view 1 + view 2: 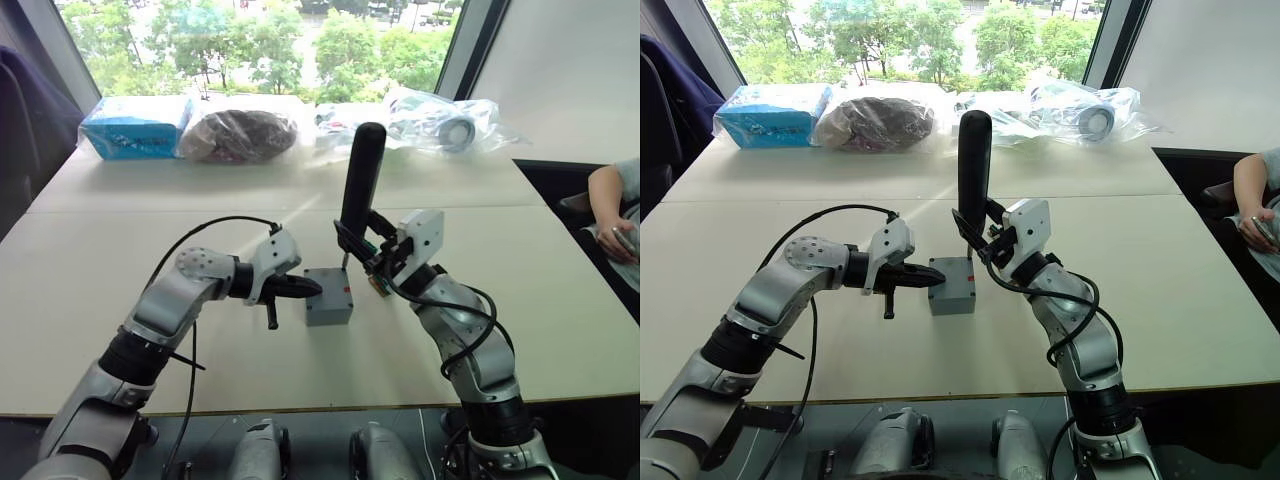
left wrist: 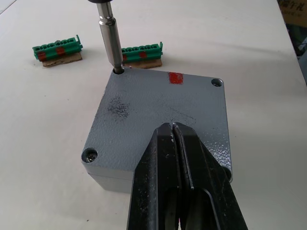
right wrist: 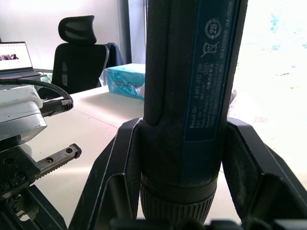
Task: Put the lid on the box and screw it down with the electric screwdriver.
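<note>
Tabletop (image 1: 150,250): lid (image 2: 158,110) under closed jaws

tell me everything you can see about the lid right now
The lid is a square grey metal cover with a speckled finish, sitting flat and squarely on the box. It has a red mark near one edge, a dark scuff, and recessed corner holes. The electric screwdriver, held upright by the right gripper, has its bit in one corner hole. The left gripper, jaws shut, presses on the lid's top.
</note>
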Robot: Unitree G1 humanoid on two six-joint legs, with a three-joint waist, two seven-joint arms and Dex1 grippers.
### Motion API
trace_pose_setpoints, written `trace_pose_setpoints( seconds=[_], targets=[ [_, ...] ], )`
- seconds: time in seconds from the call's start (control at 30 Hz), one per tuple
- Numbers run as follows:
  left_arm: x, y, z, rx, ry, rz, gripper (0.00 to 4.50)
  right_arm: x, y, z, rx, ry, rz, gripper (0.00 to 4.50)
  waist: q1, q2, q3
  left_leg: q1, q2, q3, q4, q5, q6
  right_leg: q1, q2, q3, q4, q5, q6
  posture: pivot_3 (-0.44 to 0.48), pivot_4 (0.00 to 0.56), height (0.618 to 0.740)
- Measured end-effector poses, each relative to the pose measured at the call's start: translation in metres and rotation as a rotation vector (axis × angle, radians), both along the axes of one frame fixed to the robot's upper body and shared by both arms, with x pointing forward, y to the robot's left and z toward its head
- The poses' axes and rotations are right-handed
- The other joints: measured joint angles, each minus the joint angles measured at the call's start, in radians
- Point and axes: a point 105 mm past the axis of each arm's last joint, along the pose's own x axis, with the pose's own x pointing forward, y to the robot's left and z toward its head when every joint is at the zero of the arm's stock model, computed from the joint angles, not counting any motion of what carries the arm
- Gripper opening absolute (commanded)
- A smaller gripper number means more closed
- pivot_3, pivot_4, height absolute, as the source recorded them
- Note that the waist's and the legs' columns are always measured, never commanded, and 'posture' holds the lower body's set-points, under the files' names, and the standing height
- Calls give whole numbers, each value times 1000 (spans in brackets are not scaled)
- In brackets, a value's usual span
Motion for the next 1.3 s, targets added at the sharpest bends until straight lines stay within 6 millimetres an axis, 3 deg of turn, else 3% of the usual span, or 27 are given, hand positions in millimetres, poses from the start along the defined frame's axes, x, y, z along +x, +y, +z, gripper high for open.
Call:
trace_pose_setpoints(
  seconds=[0.63, 0.77, 0.9, 1.0, 1.07, 1.13, 1.23, 1.3],
  targets=[
    [0, -1, 0, -2, 1, 0, 0, 0, 0, 0, -3, -2, 5, 1797, 0, 0, 0, 0, 0, -1, -1, 0, 0, -3, -2, 0, -2, -1, -2, 0, 150, 740],
    [0, -1, -1, -4, -2, -1, 0, 0, -1, 9, -28, -29, 16, 1797, 0, 1, 0, 0, 0, -1, -2, 0, 0, -4, -5, -2, -5, -1, -2, 0, 150, 740],
    [0, -2, 1, -13, -19, -5, 0, 10, 0, 37, -113, -37, 73, 1797, 3, 6, 7, -4, -1, 0, -2, 0, 0, -4, -7, -2, -5, 0, -3, 0, 150, 740],
    [-1, -2, 4, -25, -28, -9, 0, 17, -16, 104, -54, -133, 57, 1797, 5, 9, 13, -11, -2, 0, -2, 0, 1, -9, -6, -2, -5, 1, -3, 0, 150, 740],
    [-2, -2, 4, -41, -20, -1, 0, 8, -25, 149, 46, -205, 79, 1797, 3, 9, 13, -11, -1, 0, -2, -1, 2, -9, -5, -3, -4, 1, -3, 0, 150, 740],
    [-1, -2, 4, -75, 4, 18, 0, 0, -32, 177, 128, -230, 103, 1797, 2, 8, 13, -11, -1, 0, -3, -1, 3, -9, -4, -4, -5, 1, -1, 0, 150, 740],
    [1, 0, 6, -130, 58, 56, 0, 8, -53, 181, 203, -104, 59, 1797, 3, 8, 14, -12, -1, 0, -2, -1, 3, -9, -4, -5, -5, 1, -2, 0, 150, 740],
    [0, 5, 8, -130, 86, 62, 0, 22, -77, 157, 142, 111, -18, 1797, 4, 7, 16, -13, -2, 0, -1, -1, 3, -9, -6, -5, -6, 1, -2, 0, 150, 740]
  ],
)
